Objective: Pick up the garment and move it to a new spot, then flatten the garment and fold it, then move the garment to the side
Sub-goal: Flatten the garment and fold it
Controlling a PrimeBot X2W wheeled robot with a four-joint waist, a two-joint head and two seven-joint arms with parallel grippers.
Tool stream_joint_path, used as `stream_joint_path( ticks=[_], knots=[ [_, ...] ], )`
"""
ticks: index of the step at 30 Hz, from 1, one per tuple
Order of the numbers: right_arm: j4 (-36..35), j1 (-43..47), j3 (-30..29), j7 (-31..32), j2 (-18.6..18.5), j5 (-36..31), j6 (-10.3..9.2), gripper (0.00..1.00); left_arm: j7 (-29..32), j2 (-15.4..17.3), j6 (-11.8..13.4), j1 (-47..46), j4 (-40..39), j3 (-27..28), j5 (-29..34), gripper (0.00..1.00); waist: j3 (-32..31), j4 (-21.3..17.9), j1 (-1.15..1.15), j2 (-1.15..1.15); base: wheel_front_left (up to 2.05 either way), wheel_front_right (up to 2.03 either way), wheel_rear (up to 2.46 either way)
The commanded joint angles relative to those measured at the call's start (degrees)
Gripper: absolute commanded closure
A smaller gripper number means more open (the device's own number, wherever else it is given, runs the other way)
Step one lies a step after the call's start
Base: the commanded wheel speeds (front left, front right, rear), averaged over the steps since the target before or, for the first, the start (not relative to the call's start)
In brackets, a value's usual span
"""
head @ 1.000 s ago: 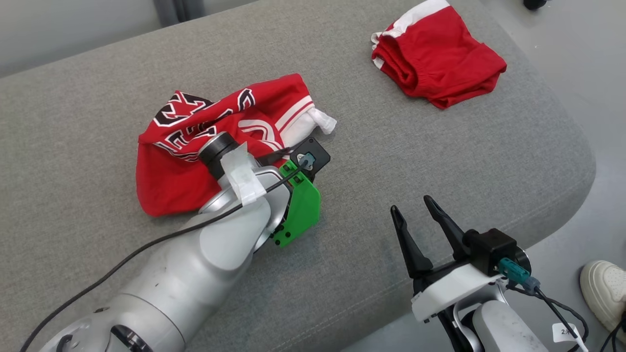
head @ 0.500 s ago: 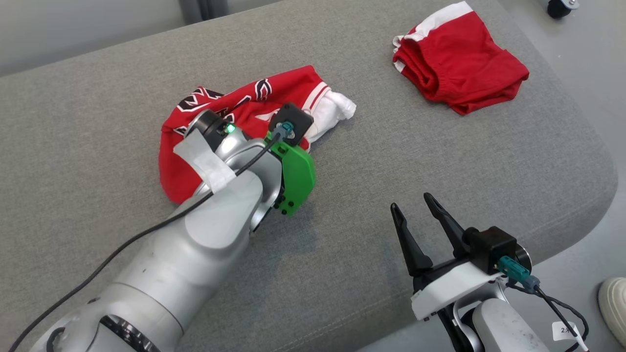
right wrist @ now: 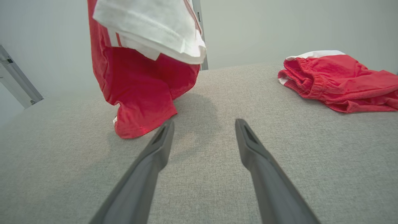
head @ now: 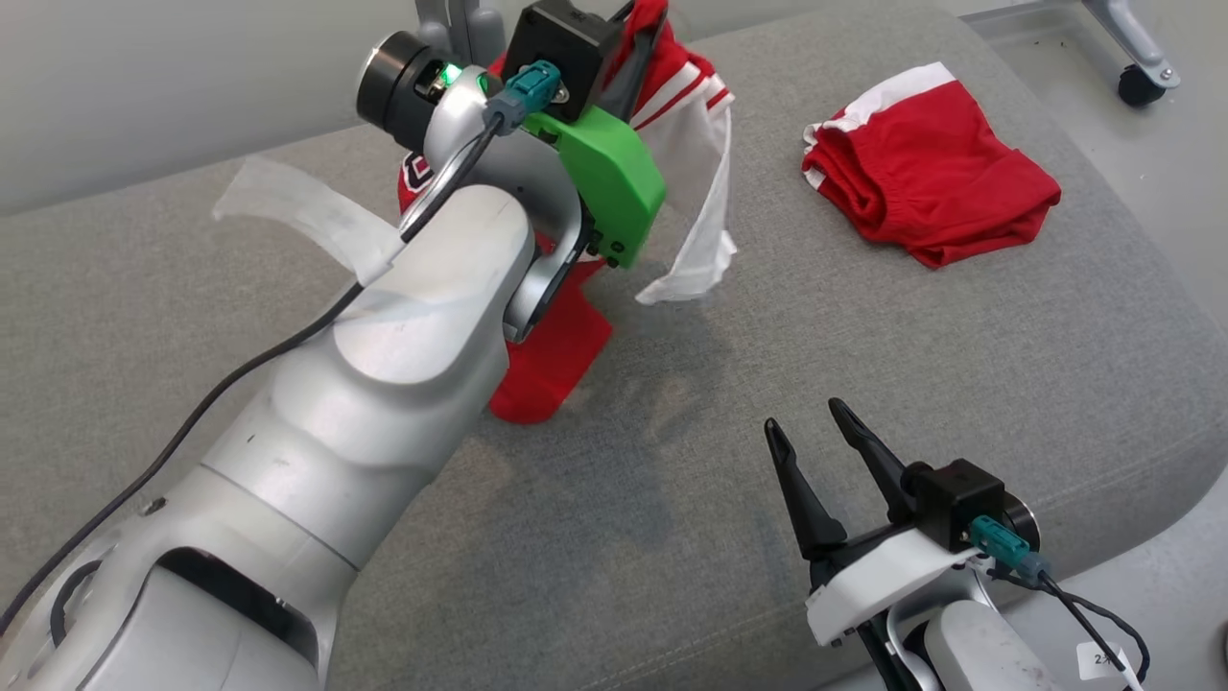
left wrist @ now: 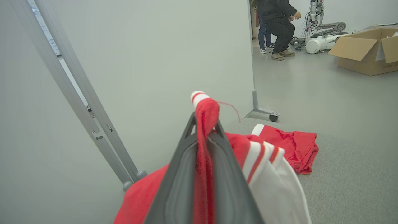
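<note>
The red-and-white jersey garment [right wrist: 140,84] hangs vertically, hem down on the grey upholstered counter [head: 863,365], pinched between the fingers of the raised left gripper [left wrist: 203,123], while the low right gripper [head: 806,422] has its fingers spread.

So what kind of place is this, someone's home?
Likely a robotics lab, not a home: a wheeled partition, an open cardboard box, and another machine on the bare floor beyond.

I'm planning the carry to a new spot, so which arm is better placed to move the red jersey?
Left. Its jaws are clamped on a fold of the red jersey, which hangs lifted, lower edge touching the grey cushion. The right arm's jaws stand open and empty, low near the front edge.
</note>
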Motion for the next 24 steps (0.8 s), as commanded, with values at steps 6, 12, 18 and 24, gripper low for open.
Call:
stream_joint_path(
  ticks=[6, 12, 18, 24],
  knots=[
    [0.2, 1.4, -1.3, -0.2, 0.0, -0.7, -0.05, 0.0, -2.5, 0.2, 2.4, 0.5, -5.2, 1.4, -3.1, 1.0, -2.4, 1.7, 0.0, 0.0, 0.0, 0.0, 0.0],
    [-0.2, 2.3, -2.2, -0.2, 0.0, -1.0, -0.05, 0.0, -2.2, 4.0, 5.3, 4.9, -5.3, 4.6, -6.0, 1.0, -3.0, 3.6, 0.0, 0.0, 0.0, 0.0, 0.0],
    [-0.1, 2.6, -2.5, -0.2, 0.0, -1.1, -0.05, 0.0, -2.0, 12.4, 9.0, 16.4, -2.8, 8.0, -9.4, 1.0, -3.4, 6.4, 0.0, 0.0, 0.0, 0.0, 0.0],
    [-0.1, 2.9, -3.0, -0.1, 0.0, -1.5, -0.05, 0.0, -3.0, 16.8, 10.5, 25.6, -1.1, 10.7, -12.9, 1.0, -3.5, 8.7, 0.0, 0.0, 0.0, 0.0, 0.0]
  ],
)
